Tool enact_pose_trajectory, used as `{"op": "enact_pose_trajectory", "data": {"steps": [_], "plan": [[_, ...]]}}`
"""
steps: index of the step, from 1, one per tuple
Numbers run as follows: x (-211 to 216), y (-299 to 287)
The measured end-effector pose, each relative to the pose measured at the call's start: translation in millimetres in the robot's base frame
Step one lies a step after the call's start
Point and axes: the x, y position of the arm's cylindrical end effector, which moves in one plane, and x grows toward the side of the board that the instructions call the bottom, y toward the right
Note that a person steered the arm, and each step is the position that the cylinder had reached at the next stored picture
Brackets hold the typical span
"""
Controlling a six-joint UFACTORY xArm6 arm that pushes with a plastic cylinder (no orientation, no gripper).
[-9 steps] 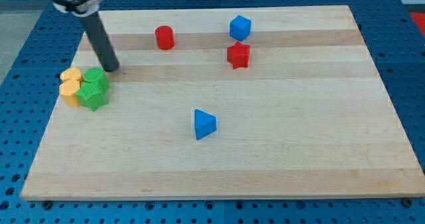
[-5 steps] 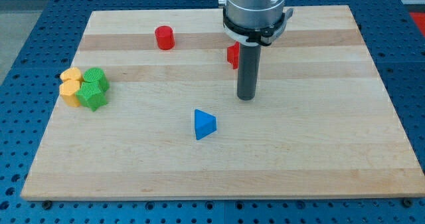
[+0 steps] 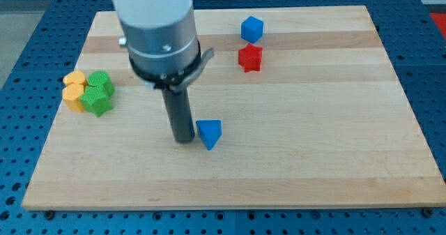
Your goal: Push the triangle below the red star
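Observation:
The blue triangle (image 3: 209, 133) lies on the wooden board (image 3: 313, 137), below the view's middle. My tip (image 3: 184, 139) stands just to its left, touching or almost touching it. The red star (image 3: 250, 57) sits up and to the right of the triangle, near the view's top. The arm's grey body hides the board above my tip.
A blue cube-like block (image 3: 252, 29) sits just above the red star. At the view's left two yellow blocks (image 3: 72, 86) and two green blocks (image 3: 97, 93) are clustered together. The red cylinder seen earlier is hidden behind the arm.
My tip swept from the left cluster to the right of centre, then back to the triangle's left side. The triangle has shifted slightly and turned.

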Motion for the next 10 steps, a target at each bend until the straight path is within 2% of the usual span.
{"op": "enact_pose_trajectory", "data": {"steps": [1, 2, 3, 4, 6, 8, 10], "plan": [[20.3, 29.5], [-1.3, 28.1], [-2.7, 4.2], [-2.7, 21.3], [-38.5, 37.9], [-43.6, 95.8], [-69.9, 100.1]]}}
